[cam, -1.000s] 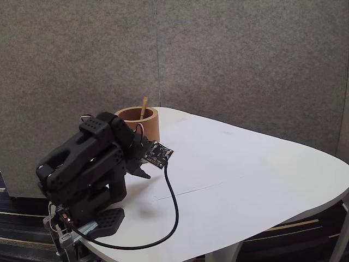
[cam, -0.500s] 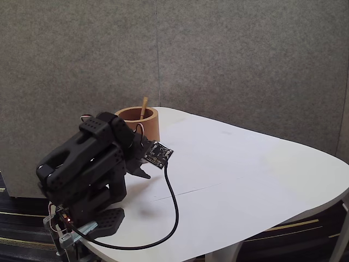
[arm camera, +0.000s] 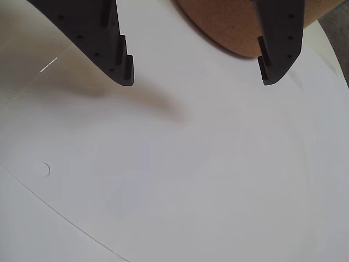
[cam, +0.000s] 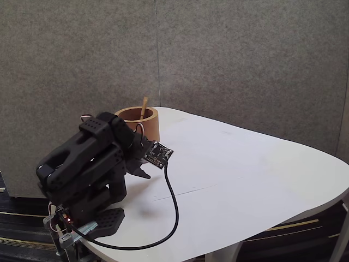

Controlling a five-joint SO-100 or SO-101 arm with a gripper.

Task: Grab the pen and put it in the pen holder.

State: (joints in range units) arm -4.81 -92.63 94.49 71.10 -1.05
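Nothing has moved since the earlier fixed frames: arm, cup and cable sit in identical positions. Largest first: the white worktop [cam: 245, 174] carries the folded black arm [cam: 82, 169] at its near-left corner in the fixed view, with a black cable [cam: 173, 210] looping from the wrist camera board [cam: 158, 153] back to the base. Behind the arm stands the pen holder [cam: 143, 122], brown and upright near the worktop's back edge. The pen [cam: 144, 107] is already inside it, leaning on the rim with its tan tip poking above, long axis near vertical with a slight tilt. In the wrist view the end effector [arm camera: 196, 76] is wide open and holds nothing; the two dark fingers [arm camera: 112, 52] hang over bare worktop, and the pen holder [arm camera: 229, 27] shows as a brown curve just beyond the tips, partly behind the right-hand one. So the task's thing lies ahead of the end effector, inside the cup. Judgement: placement looks done, arm parked at rest; no further grasp seems needed. No brands, labels or readable writing anywhere; board markings too small to read.
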